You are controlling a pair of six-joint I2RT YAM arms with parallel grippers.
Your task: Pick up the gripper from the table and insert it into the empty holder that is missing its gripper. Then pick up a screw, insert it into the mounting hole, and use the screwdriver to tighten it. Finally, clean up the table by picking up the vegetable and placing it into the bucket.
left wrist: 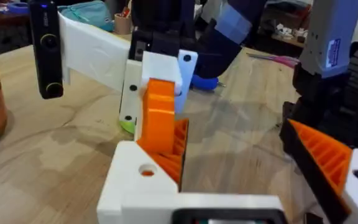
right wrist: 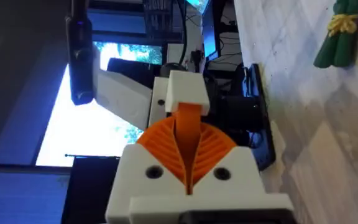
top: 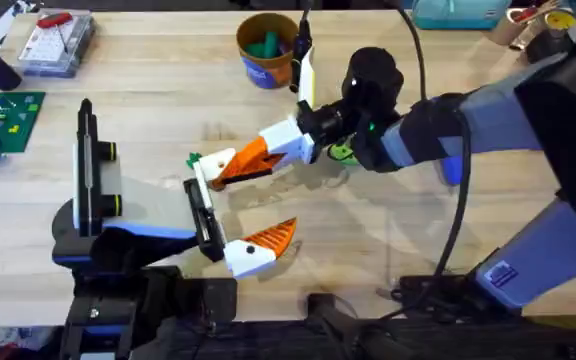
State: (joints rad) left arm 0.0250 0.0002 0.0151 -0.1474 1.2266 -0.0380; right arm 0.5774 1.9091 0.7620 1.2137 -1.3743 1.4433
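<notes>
While the gripper (top: 240, 160) hangs above the table (top: 388, 250) at mid-table, my right gripper (top: 278, 148) pinches its orange part between my orange pads. Its base end sits beside the holder (top: 200, 205). The vegetable (top: 342, 152) lies by my left gripper, the bucket (top: 266, 48) farther back; my left gripper is spread wide.

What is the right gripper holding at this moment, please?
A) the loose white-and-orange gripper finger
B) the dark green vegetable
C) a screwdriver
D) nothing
A: the right gripper has its orange ribbed pads closed on the white-and-orange gripper finger, while the dark green vegetable lies on the table by the left gripper.
</notes>
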